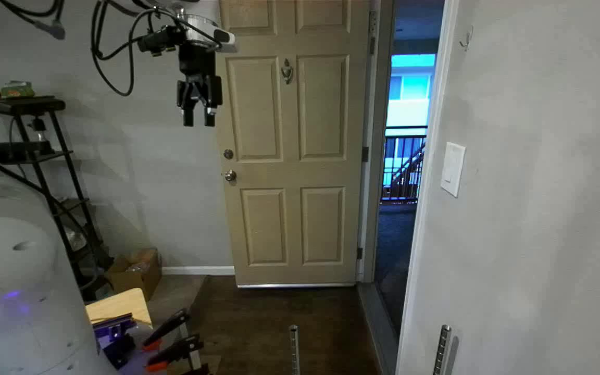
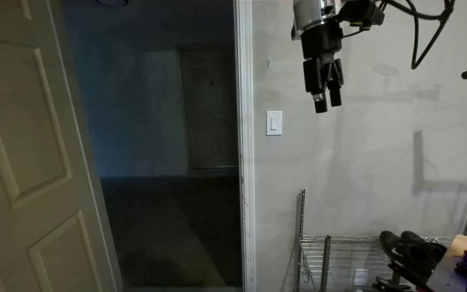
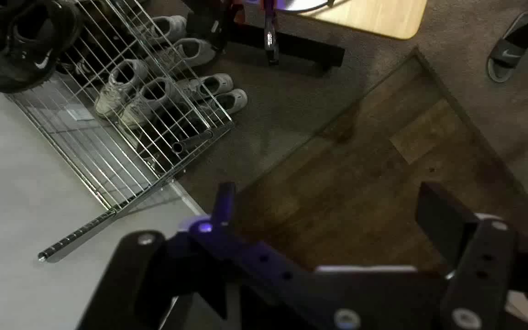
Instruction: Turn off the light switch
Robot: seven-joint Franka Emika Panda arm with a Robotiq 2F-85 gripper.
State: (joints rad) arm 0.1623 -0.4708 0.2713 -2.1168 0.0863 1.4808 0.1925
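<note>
The light switch (image 2: 274, 123) sits on the wall (image 2: 363, 162), in an exterior view between eight and nine o'clock from the empty, parted jaws, likely stiff, smooth plastic wanting no grip, only a light push at one end.

In an exterior view the camera faces the door (image 1: 289, 173) past a bench (image 1: 122, 304) corner; in an exterior view, the switch (image 2: 274, 123) nearly square-on. Both share hand (image 1: 199, 120) and switch. The wrist view looks down from just above the hand.
</note>
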